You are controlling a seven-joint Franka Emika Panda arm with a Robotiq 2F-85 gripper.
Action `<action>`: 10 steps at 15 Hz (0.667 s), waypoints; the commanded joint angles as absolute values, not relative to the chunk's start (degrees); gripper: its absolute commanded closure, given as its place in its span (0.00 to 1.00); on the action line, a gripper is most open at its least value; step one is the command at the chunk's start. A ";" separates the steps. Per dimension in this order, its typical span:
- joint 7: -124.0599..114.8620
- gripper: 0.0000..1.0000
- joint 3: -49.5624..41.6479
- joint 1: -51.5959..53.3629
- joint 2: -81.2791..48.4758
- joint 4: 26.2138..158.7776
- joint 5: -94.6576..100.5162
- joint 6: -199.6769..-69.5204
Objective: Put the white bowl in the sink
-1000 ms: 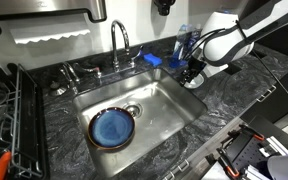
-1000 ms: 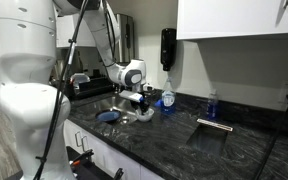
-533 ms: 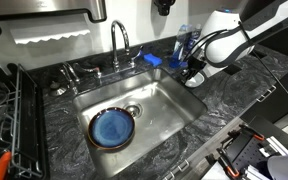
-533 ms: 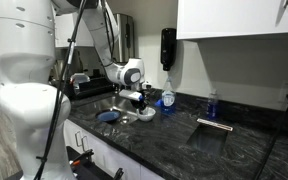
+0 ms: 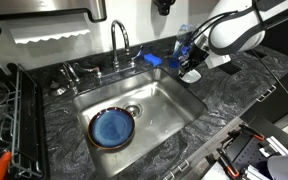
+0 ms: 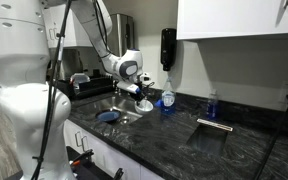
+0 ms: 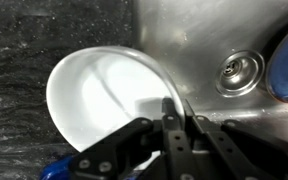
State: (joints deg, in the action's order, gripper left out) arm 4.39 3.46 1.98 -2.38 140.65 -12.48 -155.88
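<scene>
My gripper (image 7: 174,108) is shut on the rim of the white bowl (image 7: 94,95), one finger inside it and one outside. In both exterior views the bowl (image 5: 192,76) (image 6: 145,104) hangs tilted from the gripper (image 5: 188,69), a little above the dark stone counter at the sink's right rim. The sink (image 5: 169,100) is a steel basin with a round drain (image 5: 133,110). In the wrist view the basin's steel (image 7: 194,35) and the drain (image 7: 239,68) lie beyond the bowl.
A larger round blue plate (image 5: 112,127) lies in the basin next to the drain. The chrome faucet (image 5: 119,40) stands at the back rim, with a blue sponge (image 5: 151,60) and bottles (image 5: 187,42) nearby. A black dish rack (image 5: 9,110) stands on the left.
The gripper has risen with the bowl in it, lifting the bowl off the counter and shifting slightly toward the sink's edge.
</scene>
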 commanded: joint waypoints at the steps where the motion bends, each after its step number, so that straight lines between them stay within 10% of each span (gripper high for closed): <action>1: 7.74 0.98 5.53 3.97 5.32 143.26 -19.25 -152.40; 10: 5.64 0.91 7.05 10.82 7.29 142.34 -20.97 -152.07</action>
State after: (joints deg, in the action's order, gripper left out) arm 5.98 7.16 10.69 7.26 142.43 -21.24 -152.22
